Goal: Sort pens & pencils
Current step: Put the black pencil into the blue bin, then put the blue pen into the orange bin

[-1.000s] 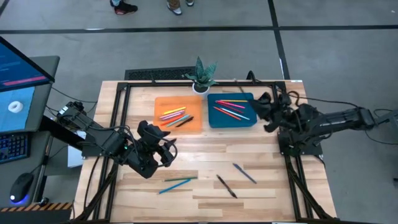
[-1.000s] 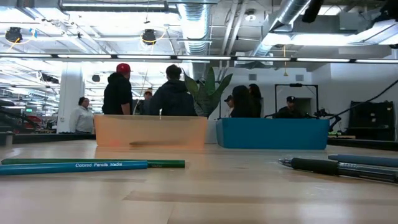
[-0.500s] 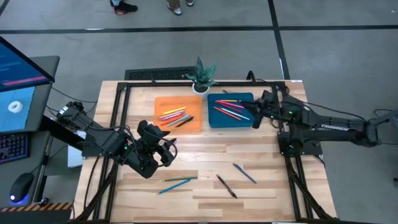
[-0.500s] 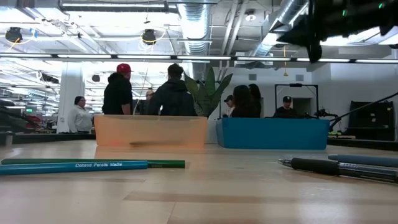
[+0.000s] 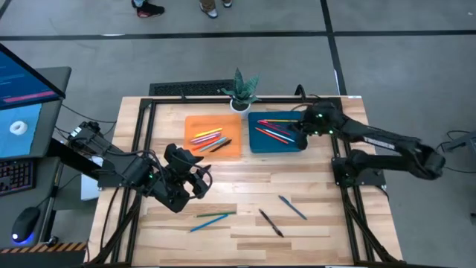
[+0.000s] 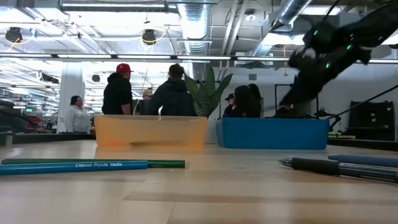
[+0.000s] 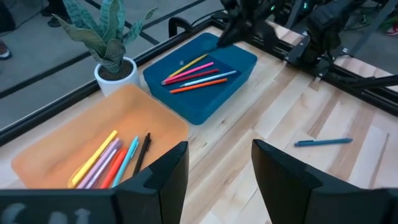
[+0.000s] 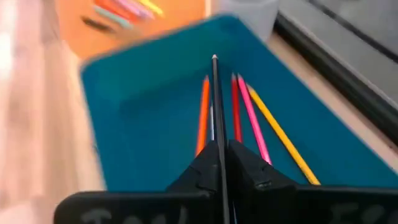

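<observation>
Fingers of my right gripper pinch a dark pencil above the blue tray for dropping; left gripper waits open mid-bench.

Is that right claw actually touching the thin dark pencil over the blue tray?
Touching. The right wrist view shows the right gripper fingers pinched on the dark pencil, which sticks out above the blue tray.

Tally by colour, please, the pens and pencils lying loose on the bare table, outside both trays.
Blue pencil: 1
Green pencil: 1
Black pen: 1
Grey-blue pen: 1
Total: 4
</observation>
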You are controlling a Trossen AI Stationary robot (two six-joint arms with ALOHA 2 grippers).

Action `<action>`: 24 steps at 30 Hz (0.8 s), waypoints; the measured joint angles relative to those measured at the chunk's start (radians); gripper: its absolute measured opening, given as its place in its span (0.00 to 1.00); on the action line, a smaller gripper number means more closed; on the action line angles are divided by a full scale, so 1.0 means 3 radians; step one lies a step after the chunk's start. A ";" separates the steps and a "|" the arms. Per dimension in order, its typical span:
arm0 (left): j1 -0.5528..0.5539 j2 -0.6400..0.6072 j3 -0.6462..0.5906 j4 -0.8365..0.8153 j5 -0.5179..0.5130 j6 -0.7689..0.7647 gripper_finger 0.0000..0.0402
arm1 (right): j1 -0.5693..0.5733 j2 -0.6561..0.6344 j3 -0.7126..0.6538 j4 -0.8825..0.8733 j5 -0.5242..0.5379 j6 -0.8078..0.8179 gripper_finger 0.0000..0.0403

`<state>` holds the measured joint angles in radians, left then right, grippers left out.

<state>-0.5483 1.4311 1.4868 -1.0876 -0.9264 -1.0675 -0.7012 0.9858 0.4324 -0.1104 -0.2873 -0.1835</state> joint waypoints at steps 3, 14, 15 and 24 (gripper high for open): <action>0.0035 0.0000 0.0000 0.0000 0.0017 -0.0001 0.42 | -0.0093 0.0386 0.0000 0.0255 -0.0014 -0.0120 0.09; 0.0149 0.0000 0.0000 0.0002 0.0190 -0.0006 0.42 | -0.0157 0.1302 0.0003 0.1006 -0.0003 -0.0151 0.13; 0.0150 0.0000 0.0000 0.0002 0.0192 -0.0006 0.42 | -0.0157 0.1335 0.0003 0.1022 -0.0002 -0.0151 0.14; 0.0151 0.0000 0.0000 0.0002 0.0323 -0.0006 0.42 | -0.0152 0.1266 0.0008 0.1069 0.0001 -0.0115 0.28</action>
<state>-0.5030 1.4311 1.4868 -1.0870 -0.8294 -1.0695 -0.7467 1.3656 0.4347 0.2104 -0.2871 -0.2178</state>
